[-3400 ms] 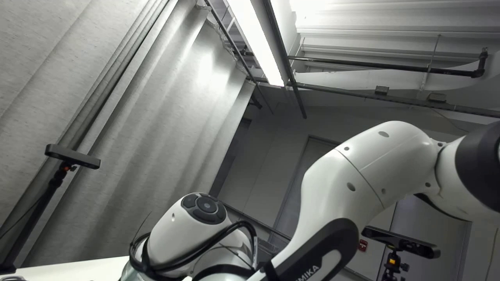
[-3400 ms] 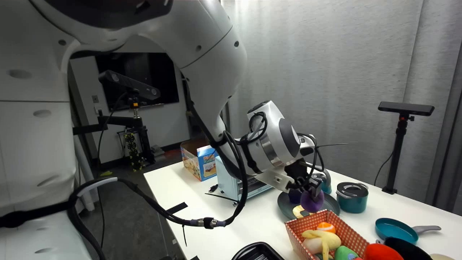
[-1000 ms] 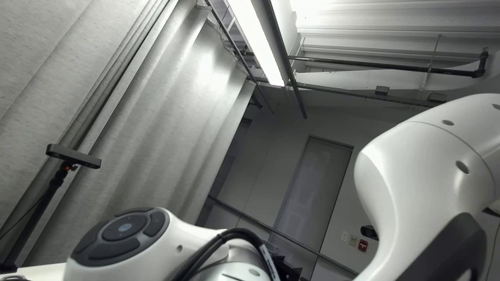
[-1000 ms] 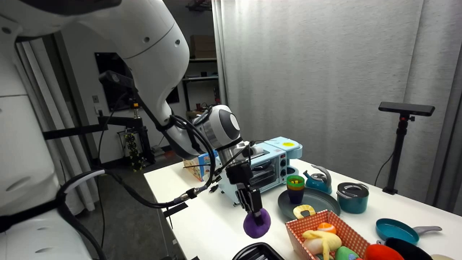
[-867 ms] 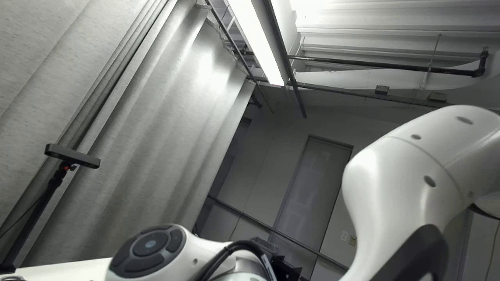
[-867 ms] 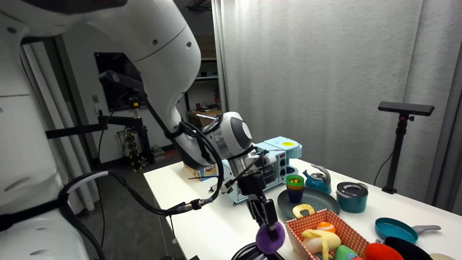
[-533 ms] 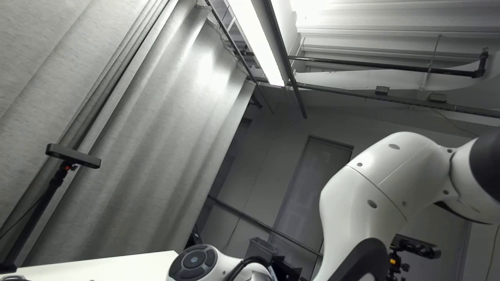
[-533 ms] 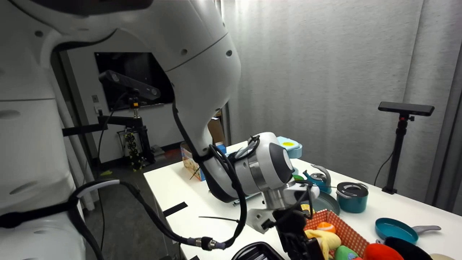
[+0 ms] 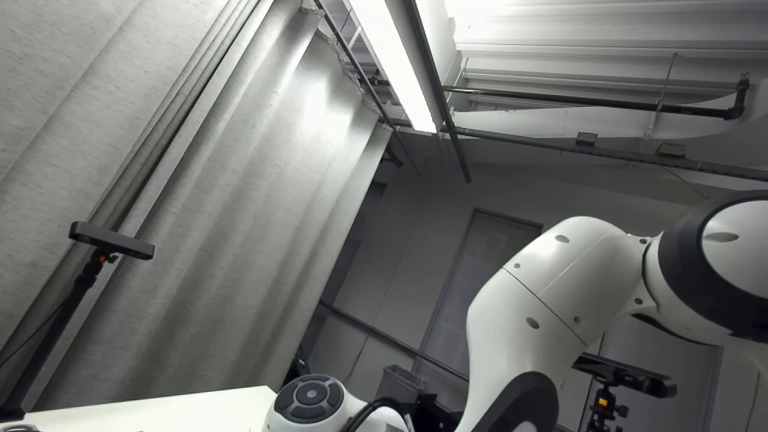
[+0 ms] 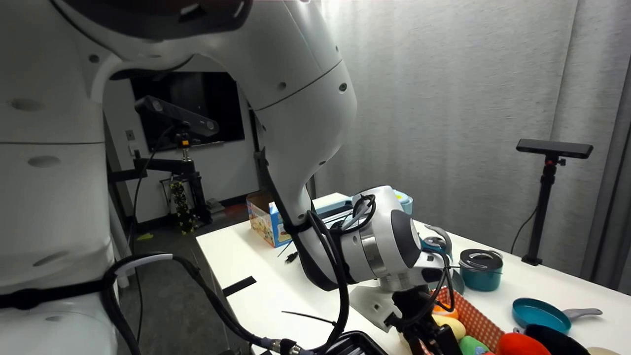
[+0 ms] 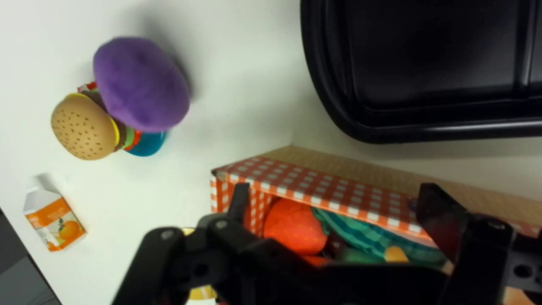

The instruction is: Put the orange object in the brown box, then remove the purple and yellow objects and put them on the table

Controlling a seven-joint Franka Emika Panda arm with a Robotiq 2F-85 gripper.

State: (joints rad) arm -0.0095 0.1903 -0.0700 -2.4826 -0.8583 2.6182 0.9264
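Note:
My gripper [image 11: 336, 201] stands open at the near edge of the brown box [image 11: 313, 182], with nothing held between its fingers. That box is brown outside and red-and-white checked inside. The purple object [image 11: 142, 84], round and soft, is out of the box beside a toy burger in the wrist view. In an exterior view the orange object [image 10: 449, 312] sits inside the box, partly covered by the wrist cables. A pale yellow object [image 10: 453, 325] lies there too, mostly behind my gripper.
A black tray [image 11: 436, 59] lies alongside the box. The toy burger [image 11: 84, 127] and a juice carton [image 11: 55, 220] are on the table. The box also holds a red fruit [image 11: 294, 226] and a green striped piece [image 11: 364, 233]. A teal pan [image 10: 542, 314] and pot [image 10: 480, 276] stand beyond.
My gripper has let go of the purple object, which it held earlier, and has opened. In an exterior view the arm has swung right and lower, over the box.

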